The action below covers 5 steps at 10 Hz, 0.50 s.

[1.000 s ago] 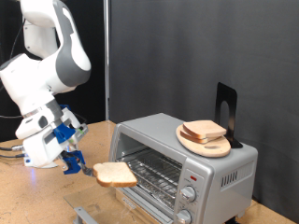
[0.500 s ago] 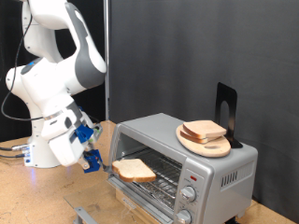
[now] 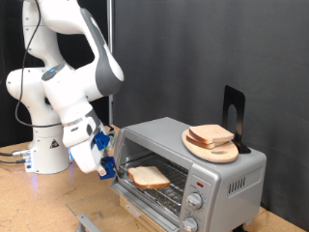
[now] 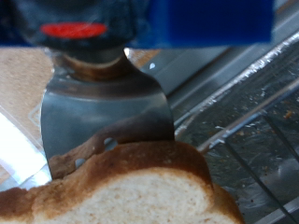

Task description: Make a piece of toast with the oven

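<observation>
The white robot arm (image 3: 68, 87) fills the exterior view's left, bent down so its wrist reaches toward the oven's open mouth. Behind it stands a dark panelled backdrop (image 3: 193, 48).

The oven (image 3: 188, 169), a silver countertop box with its door open and round knobs (image 3: 196, 201) at its right end, sits on a light wooden surface (image 3: 29, 203) toward the exterior view's right. On its roof rests a round wooden board (image 3: 214, 147) carrying more bread slices (image 3: 210, 134), with a black stand (image 3: 233, 116) upright just behind it.

The end effector (image 3: 108, 166), blue-cased, hangs at the oven's left front corner, level with the opening. It carries a flat metal spatula blade (image 4: 103, 117); the fingers themselves are hidden by the casing and blur in both views, so I cannot tell how far they are parted.

The piece of toast (image 3: 150, 176) lies flat inside the oven's opening, over the wire rack (image 3: 179, 174), pale with a tan crust. In the wrist view the slice (image 4: 117, 191) sits across the blade's far edge, its crust overlapping the metal, with the rack's bars (image 4: 243, 121) beside it.
</observation>
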{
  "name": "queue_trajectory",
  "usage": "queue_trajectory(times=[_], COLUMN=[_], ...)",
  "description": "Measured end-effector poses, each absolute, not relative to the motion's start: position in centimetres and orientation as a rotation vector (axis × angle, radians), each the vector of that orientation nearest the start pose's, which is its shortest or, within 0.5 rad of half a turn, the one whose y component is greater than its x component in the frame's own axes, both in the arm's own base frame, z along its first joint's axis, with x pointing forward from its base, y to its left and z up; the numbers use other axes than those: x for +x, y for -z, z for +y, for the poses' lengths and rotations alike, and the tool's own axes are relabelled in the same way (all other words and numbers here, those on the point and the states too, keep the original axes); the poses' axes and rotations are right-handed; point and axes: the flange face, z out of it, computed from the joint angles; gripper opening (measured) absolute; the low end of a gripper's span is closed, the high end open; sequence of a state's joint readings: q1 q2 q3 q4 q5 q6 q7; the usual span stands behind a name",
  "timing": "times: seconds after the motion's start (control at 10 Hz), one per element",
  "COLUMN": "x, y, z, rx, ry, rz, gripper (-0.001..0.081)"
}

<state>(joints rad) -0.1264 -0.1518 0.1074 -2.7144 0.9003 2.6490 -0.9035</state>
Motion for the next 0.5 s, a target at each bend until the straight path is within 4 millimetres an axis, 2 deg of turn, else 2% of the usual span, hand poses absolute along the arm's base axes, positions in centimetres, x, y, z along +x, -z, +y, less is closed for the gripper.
queue_trajectory(times=[0.2,0.5], x=[39.9,39.3], y=[-27.5,-27.2], z=[-2.7,-4.0], rx=[-2.775,-2.820], ry=[0.355,0.311], rz=[-0.135,-0.140], gripper=[0.0494,0.0494])
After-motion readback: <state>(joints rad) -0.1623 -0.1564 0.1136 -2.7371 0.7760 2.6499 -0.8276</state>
